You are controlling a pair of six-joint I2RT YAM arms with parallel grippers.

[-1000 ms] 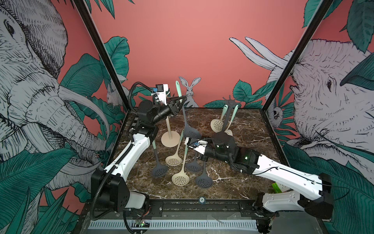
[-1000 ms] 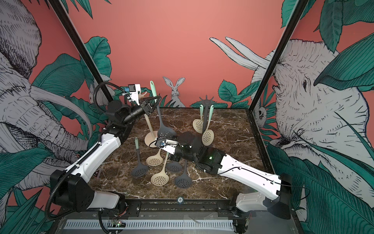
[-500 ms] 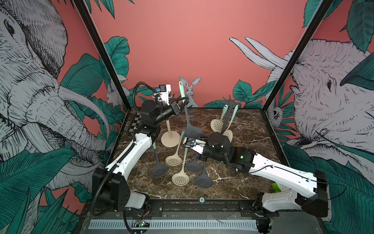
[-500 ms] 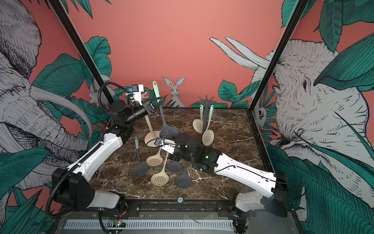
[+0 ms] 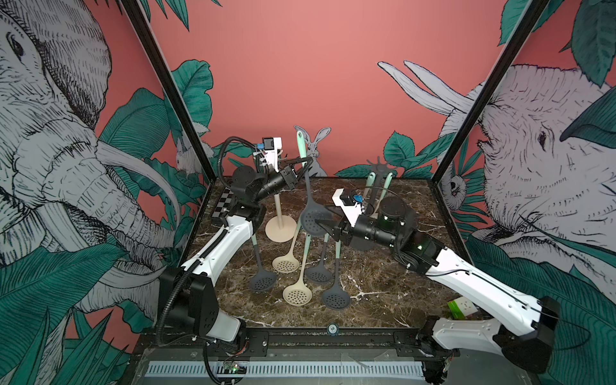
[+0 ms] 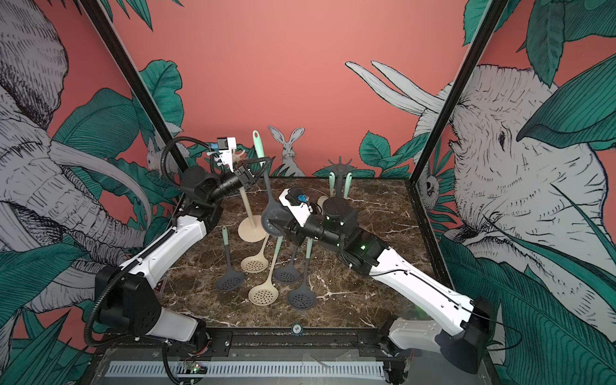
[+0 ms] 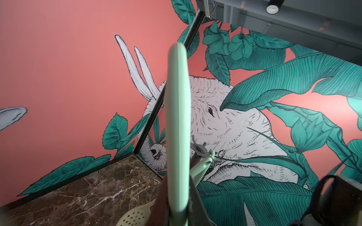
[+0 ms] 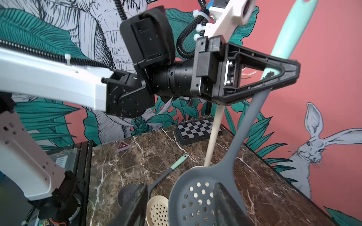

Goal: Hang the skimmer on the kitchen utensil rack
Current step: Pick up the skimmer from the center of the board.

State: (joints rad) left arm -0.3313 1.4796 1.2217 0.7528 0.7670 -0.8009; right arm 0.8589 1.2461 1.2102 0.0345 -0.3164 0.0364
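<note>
The skimmer has a grey perforated head (image 5: 311, 220) and a mint handle (image 5: 301, 143), and it stands nearly upright in the air. My left gripper (image 5: 302, 164) is shut on the handle; the left wrist view shows the handle (image 7: 177, 117) clamped between its jaws. My right gripper (image 5: 322, 227) is open at the head, and in the right wrist view its fingers (image 8: 135, 205) stand apart, one in front of the head (image 8: 195, 197). The beige utensil rack (image 5: 279, 213) stands just behind and left of the skimmer. Its hooks (image 6: 238, 155) show beside my left wrist camera.
Several loose grey and beige skimmers (image 5: 297, 293) lie on the marble table (image 5: 383, 300) in front of the rack. A dark rack (image 5: 378, 165) with two skimmers hanging stands at the back right. A checkerboard (image 5: 221, 203) lies back left, a green-white box (image 5: 461, 306) front right.
My right gripper has opened and let go of the skimmer head. My left gripper has closed on the handle and carried it slightly to the right.
</note>
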